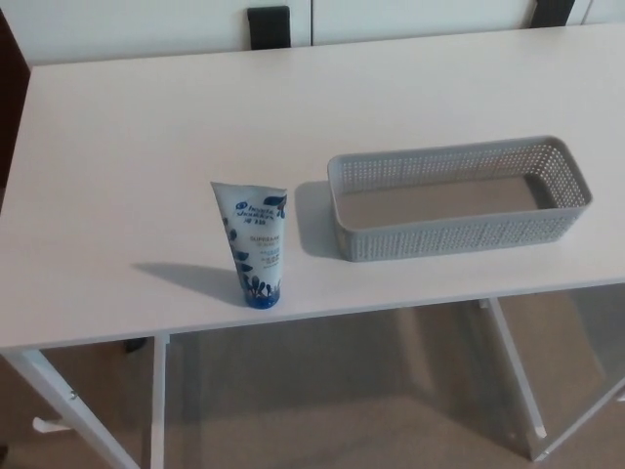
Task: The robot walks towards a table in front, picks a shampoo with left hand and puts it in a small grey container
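On the white bench [127,127] in our head view, the shampoo tube [253,244] stands cap-down near the front edge, left of the empty grey container [459,234]; neither hand shows, fingers unknowable, so picking and placing remain

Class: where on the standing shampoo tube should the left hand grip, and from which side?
Probably mid-body on the shampoo tube, from its left: it stands upright on its narrow cap, and the grey basket sits on its right.

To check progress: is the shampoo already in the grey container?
No, the shampoo stands upright on the table, apart from the empty container.
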Available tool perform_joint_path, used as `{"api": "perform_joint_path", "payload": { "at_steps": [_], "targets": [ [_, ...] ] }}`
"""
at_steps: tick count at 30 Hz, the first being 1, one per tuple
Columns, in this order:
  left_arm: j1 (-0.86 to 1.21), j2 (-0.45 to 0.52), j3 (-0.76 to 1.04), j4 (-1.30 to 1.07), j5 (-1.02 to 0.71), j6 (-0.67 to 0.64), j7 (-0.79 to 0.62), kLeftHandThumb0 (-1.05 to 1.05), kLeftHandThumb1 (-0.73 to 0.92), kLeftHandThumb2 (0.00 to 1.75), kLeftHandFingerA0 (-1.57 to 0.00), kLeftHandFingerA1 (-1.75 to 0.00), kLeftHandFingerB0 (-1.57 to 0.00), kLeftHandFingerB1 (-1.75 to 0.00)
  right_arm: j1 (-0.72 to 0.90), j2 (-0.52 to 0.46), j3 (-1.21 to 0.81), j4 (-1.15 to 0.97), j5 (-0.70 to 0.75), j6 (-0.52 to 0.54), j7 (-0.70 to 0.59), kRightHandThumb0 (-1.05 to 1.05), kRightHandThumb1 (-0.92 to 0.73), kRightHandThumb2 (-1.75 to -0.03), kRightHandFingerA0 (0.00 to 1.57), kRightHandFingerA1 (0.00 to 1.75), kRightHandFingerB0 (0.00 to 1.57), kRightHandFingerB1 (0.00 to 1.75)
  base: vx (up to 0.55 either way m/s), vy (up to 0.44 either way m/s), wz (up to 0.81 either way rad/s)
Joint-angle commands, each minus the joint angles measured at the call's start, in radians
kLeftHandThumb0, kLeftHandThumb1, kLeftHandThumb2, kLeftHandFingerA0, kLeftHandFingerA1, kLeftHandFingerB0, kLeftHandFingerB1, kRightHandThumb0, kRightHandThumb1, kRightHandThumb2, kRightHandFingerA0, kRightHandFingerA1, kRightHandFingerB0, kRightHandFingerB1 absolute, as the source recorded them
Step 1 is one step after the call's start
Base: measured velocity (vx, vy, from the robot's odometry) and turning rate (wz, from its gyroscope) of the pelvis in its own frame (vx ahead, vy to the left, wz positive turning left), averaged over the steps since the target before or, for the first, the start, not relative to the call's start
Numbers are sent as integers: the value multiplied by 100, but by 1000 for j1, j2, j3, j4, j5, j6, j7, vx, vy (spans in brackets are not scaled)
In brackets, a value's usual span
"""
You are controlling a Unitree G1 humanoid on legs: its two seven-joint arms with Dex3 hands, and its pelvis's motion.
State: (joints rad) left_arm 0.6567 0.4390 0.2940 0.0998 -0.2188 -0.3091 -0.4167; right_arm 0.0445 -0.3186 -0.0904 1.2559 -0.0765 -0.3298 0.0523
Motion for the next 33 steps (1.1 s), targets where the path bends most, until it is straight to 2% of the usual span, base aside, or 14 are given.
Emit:
{"api": "perform_joint_path", "payload": {
  "at_steps": [1,2,3,6,7,8,9,12,14,15,20,29,32,33],
  "targets": [
    [44,229,376,-737,-885,82,-328,-52,37,65,-25,-45,-15,-35,9,-29,2,13,-10,10,-15,-22,-59,-57,69,50,52,41,0,0,0],
    [14,247,382,-733,-883,109,-301,-52,37,65,-25,-45,-15,-35,-1,-31,5,18,-15,14,-17,-22,-59,-57,69,50,52,41,0,0,0],
    [-52,267,364,-717,-859,126,-263,-53,37,65,-18,-44,-9,-34,-7,-31,10,30,-20,19,-19,-23,-59,-58,71,50,51,41,0,0,0],
    [-197,295,296,-672,-757,171,-164,-58,38,67,-17,-46,-8,-33,-9,-34,14,21,-21,33,-9,-23,-60,-57,68,48,51,40,0,0,0],
    [-229,312,280,-663,-738,214,-139,-31,24,83,-2,-51,0,-50,-8,-34,18,19,-24,33,-11,-22,-61,-58,68,48,51,40,0,0,0],
    [-280,326,241,-640,-707,259,-126,-47,31,74,-10,-50,0,-30,-7,-34,18,17,-23,28,-8,-23,-60,-58,67,48,51,41,0,0,0],
    [-312,326,212,-626,-692,289,-117,-57,34,65,-10,-46,-13,-11,-6,-35,17,19,-22,28,-8,-23,-60,-58,69,49,51,41,0,0,0],
    [-408,310,138,-569,-600,311,-120,-54,34,73,0,-40,-7,-18,-12,-34,13,27,-19,26,-7,-23,-60,-58,68,48,51,41,0,0,0],
    [-448,305,112,-553,-561,331,-105,-55,36,75,-1,-40,-6,-19,-19,-34,12,29,-17,31,-7,-24,-61,-58,69,48,51,41,0,0,0],
    [-501,275,56,-508,-482,322,-110,-57,36,76,-3,-35,-2,-15,-17,-42,25,25,-31,36,-9,-24,-63,-59,69,48,51,40,0,0,0],
    [-630,211,-51,-380,-372,356,-105,-63,37,79,0,-24,0,-10,-19,-42,38,20,-38,26,-12,-24,-63,-59,67,48,51,40,0,0,0],
    [-760,156,-210,-186,-200,353,-99,-48,32,72,0,-25,0,-14,-27,-39,44,22,-37,34,-12,-24,-65,-59,68,48,51,40,0,0,0],
    [-774,149,-254,-181,-172,396,-86,-42,31,69,0,-25,0,-15,-35,-39,48,30,-47,35,-25,-26,-63,-58,69,48,53,40,0,0,0],
    [-774,146,-260,-181,-167,399,-83,-43,39,52,-4,-27,0,-14,-37,-40,48,30,-47,34,-25,-26,-64,-58,71,48,53,40,0,0,0]
  ]
}}
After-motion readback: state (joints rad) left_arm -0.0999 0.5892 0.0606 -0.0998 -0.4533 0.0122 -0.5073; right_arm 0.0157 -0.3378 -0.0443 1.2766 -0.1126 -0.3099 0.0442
